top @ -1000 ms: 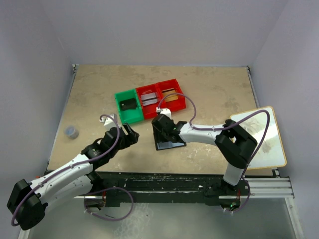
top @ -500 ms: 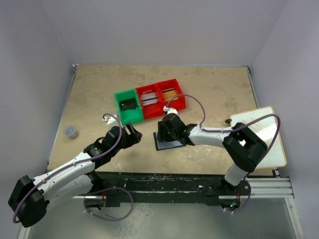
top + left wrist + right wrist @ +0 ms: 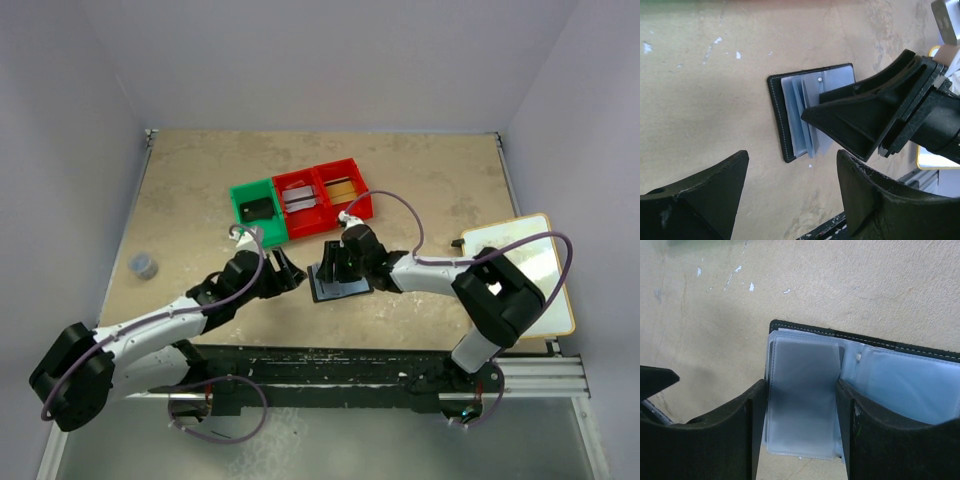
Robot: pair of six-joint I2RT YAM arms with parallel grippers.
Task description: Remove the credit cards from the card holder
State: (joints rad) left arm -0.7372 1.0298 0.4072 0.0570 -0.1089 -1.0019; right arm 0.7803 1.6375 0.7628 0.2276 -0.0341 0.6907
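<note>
Near the middle of the table point(image 3: 200, 180), the right gripper point(image 3: 799, 432) points down at the open holder point(image 3: 900, 385). Its jaws are spread, one either side of a clear sleeve point(image 3: 802, 390) on the holder's left half. It can't be told whether they touch the sleeve's edges.

The sleeve looks cloudy grey. Whether a card lies inside it can't be told.

The holder lies flat, black edge outward, pale blue-grey sleeves fanned upward.

Just left of it, the left gripper point(image 3: 790, 200) hovers with jaws also spread, holding nothing and aimed at the holder's left edge.

Beyond the holder, three small bins sit in a row:
- The green bin point(image 3: 236, 210) holds a black card point(image 3: 257, 209).
- The left red bin point(image 3: 305, 230) holds a grey card point(image 3: 299, 198).
- The right red bin point(image 3: 362, 200) holds a gold card point(image 3: 343, 188).

The step in hand appears to be checking or emptying a sleeve.

The next move likely calls for one gripper pinning the holder flat. The other would then nip a card's exposed edge and slide it out along the sleeve.

No brand, label or writing can be read anywhere.
</note>
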